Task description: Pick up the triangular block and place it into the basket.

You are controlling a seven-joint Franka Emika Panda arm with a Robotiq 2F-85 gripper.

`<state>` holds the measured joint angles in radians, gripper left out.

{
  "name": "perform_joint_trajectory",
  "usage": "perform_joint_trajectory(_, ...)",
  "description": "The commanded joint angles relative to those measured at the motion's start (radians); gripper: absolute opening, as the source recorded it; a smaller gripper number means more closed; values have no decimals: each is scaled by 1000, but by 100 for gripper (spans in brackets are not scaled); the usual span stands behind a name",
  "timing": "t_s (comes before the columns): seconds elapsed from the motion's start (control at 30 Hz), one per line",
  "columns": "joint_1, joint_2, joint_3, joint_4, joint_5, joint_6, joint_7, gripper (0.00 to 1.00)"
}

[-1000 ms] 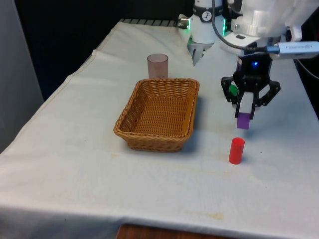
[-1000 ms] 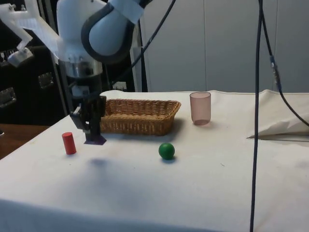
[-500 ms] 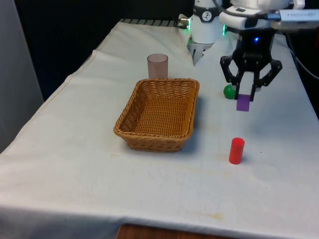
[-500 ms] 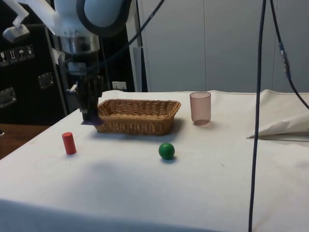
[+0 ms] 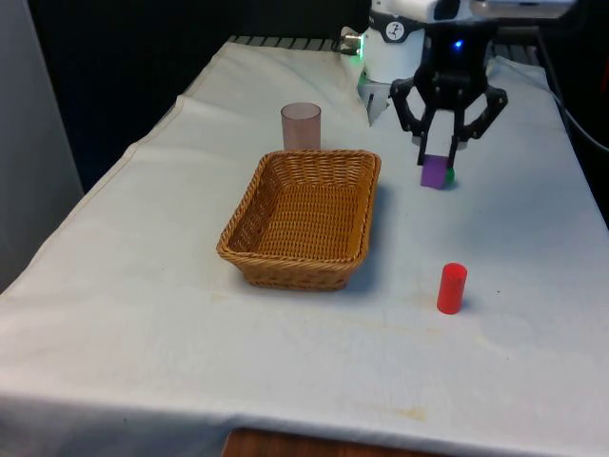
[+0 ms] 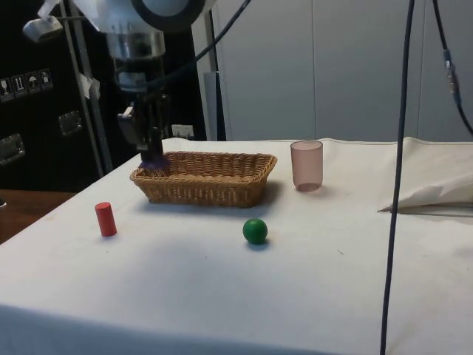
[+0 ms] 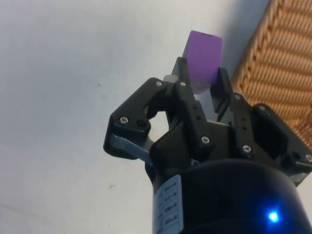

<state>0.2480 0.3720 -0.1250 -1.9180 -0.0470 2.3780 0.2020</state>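
White cloth covers the counter (image 5: 143, 314), with black curtains beyond. Purple block (image 5: 435, 171), the task piece, is clamped between the fingers of the tool (image 5: 438, 152) and hangs clear of the cloth at upper right of centre in the front view. Its triangular form cannot be confirmed; the exposed face looks rectangular in the wrist view (image 7: 203, 50). Wicker basket (image 5: 249, 257) sits at frame centre, its rim just beside the block in the wrist view (image 7: 292, 73), so the piece is not yet over the opening.

Also present: a green ball (image 6: 255, 231), partly hidden behind the block in the front view, a red cylinder (image 5: 451, 288) at lower right, and a pink cup (image 5: 301, 125) behind the basket.

Risk assessment: release before the block clears the rim would drop it on the cloth or rim. Carrying too low could strike the wicker wall and shift the basket.
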Motion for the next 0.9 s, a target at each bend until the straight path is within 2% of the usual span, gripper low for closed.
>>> perform_joint_trajectory(0.0, -5, -10, -2, -16, 3, 15, -13, 33)
perform_joint_trajectory(0.17, -10, -28, -24, -49, 5, 33, -41, 33)
perform_joint_trajectory(0.2, -4, -25, -33, -44, 0, 22, -38, 33)
perform_joint_trajectory(0.23, -11, -34, -34, -59, 6, 37, -52, 33)
perform_joint_trajectory(0.43, -17, -39, -62, -81, 10, 54, -88, 33)
perform_joint_trajectory(0.47, -9, -33, -68, -73, 2, 42, -78, 33)
perform_joint_trajectory(0.5, -18, -39, -71, -87, 11, 59, -99, 33)
perform_joint_trajectory(0.7, -26, -31, -106, -104, 21, 81, -145, 33)
perform_joint_trajectory(0.73, -16, -32, -111, -98, 8, 64, -127, 33)
perform_joint_trajectory(0.77, -27, -30, -110, -106, 23, 84, -150, 33)
perform_joint_trajectory(0.87, -30, -22, -124, -113, 30, 99, -170, 33)
